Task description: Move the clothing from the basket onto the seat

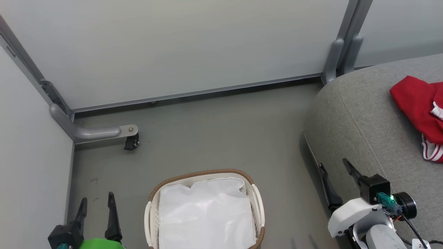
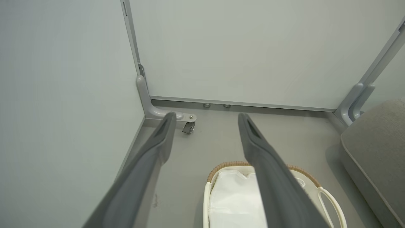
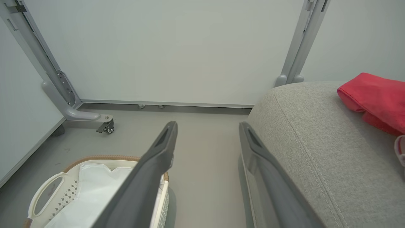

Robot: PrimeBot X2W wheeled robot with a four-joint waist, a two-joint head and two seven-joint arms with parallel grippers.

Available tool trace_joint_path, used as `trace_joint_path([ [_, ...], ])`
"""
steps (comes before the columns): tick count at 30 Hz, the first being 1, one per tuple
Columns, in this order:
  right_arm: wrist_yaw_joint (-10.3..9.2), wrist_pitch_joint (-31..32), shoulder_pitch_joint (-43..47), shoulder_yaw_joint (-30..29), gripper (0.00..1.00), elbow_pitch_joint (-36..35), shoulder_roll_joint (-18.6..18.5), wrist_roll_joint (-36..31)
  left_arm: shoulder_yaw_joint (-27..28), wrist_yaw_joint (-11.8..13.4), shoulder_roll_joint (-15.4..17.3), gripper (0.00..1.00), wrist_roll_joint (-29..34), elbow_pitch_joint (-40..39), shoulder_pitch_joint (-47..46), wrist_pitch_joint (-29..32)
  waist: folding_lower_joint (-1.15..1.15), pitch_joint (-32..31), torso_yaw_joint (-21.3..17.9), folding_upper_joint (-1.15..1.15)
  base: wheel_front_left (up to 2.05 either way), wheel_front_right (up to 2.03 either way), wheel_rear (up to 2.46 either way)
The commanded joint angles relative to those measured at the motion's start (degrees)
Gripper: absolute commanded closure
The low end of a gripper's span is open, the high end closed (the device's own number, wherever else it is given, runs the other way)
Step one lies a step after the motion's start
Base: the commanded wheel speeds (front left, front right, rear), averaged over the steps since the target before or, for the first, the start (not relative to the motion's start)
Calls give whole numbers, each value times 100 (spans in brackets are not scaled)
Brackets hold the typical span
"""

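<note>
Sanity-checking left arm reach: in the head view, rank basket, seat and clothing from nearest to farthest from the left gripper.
1. basket: just right of the left gripper, bottom centre.
2. seat: far right side, well beyond the basket.
3. clothing: lying on the seat, at the right edge.

The grey floor (image 1: 221,131) carries the basket (image 1: 258,204) and the seat (image 1: 363,114), where the red clothing (image 1: 415,103) lies.
</note>
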Motion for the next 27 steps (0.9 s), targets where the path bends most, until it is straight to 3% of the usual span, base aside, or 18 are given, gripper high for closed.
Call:
trace_joint_path([
  [1,-8,-10,95,-21,0,10,-11,32,-23,5,3,0,-97,33,105,4,0,-59,64,0,0,0,0],
  [2,0,1,59,-18,100,18,0,25,-41,0,-9,100,-114,63,42,1,0,-30,34,0,0,0,0],
  [6,0,29,146,-22,100,194,50,72,-34,0,-43,100,-155,260,60,24,0,-34,37,0,0,0,0],
  [27,-1,599,198,-241,100,-154,36,2427,43,-21,-29,100,-2255,29,-172,595,0,-62,81,0,0,0,0],
])
